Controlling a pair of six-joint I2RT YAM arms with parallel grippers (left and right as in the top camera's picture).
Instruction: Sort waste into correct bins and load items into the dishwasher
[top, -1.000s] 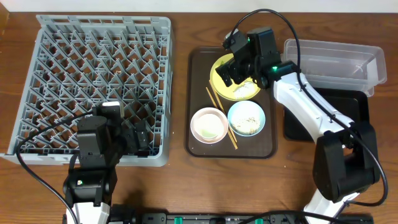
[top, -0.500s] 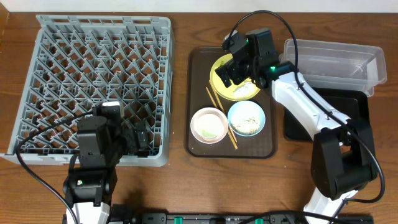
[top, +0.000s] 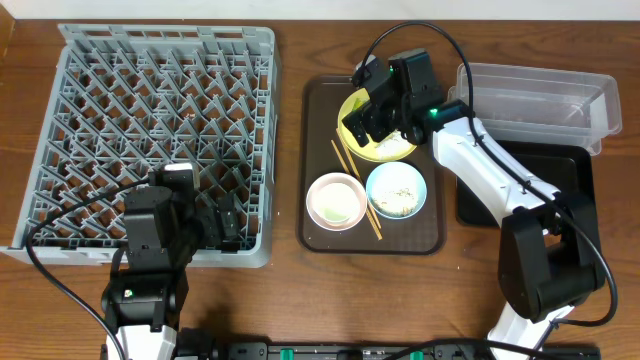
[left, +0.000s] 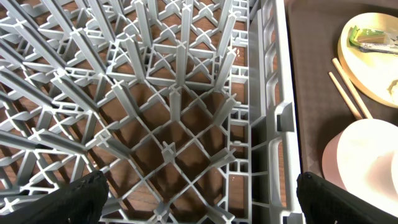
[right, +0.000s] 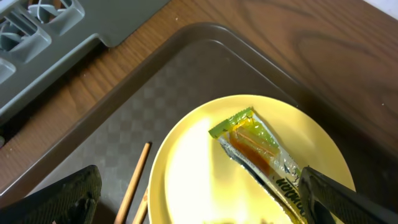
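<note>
My right gripper (top: 368, 122) hovers open above the yellow plate (top: 392, 150), with the yellow-green wrapper (right: 261, 152) lying on the plate (right: 186, 168) between its spread fingers and untouched. Wooden chopsticks (top: 356, 188) lie on the brown serving tray (top: 318, 120), left of the plate. A pinkish-white bowl (top: 336, 200) and a light blue bowl (top: 396, 190) holding rice-like scraps sit at the tray's front. My left gripper (top: 222, 222) stands open and empty over the near right corner of the grey dish rack (top: 150, 120).
A clear plastic tub (top: 535, 100) stands at the back right, with a shallow black tray (top: 565, 190) in front of it. The right arm reaches across from the right side. The rack's right wall (left: 273, 112) runs close beside the serving tray (left: 311, 74).
My right gripper has shifted slightly to the left over the yellow plate. The left arm has not moved.
</note>
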